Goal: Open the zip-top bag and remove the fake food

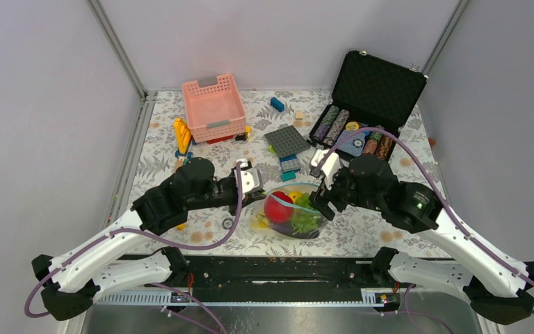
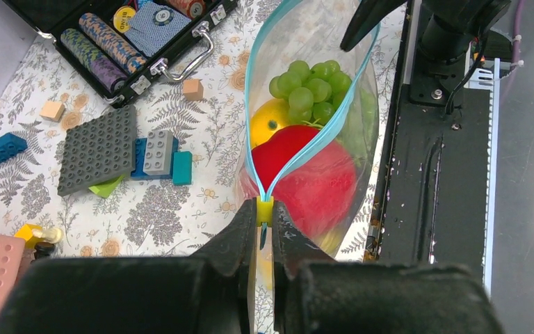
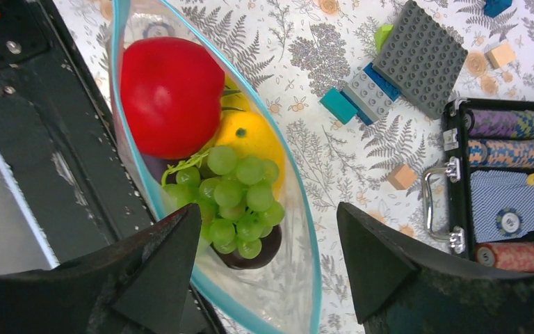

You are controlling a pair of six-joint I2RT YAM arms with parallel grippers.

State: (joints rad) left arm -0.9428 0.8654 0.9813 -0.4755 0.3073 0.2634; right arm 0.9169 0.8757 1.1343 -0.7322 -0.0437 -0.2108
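While L gripper point(image 2: 264, 224) clamps zip-top bag point(image 2: 299, 38) at zipper end, R gripper point(image 3: 268, 209) hangs wide open above fake food point(image 3: 170, 94), arms stretched inward.

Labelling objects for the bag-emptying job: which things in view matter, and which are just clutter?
Job: clear zip-top bag with light-blue zipper, its end pinched by left gripper; inside, red toy fruit, yellow toy fruit, green toy grapes; right gripper, open at its mouth.
Clutter: pink slatted basket; black poker-chip case; grey studded baseplate; small wooden cube.
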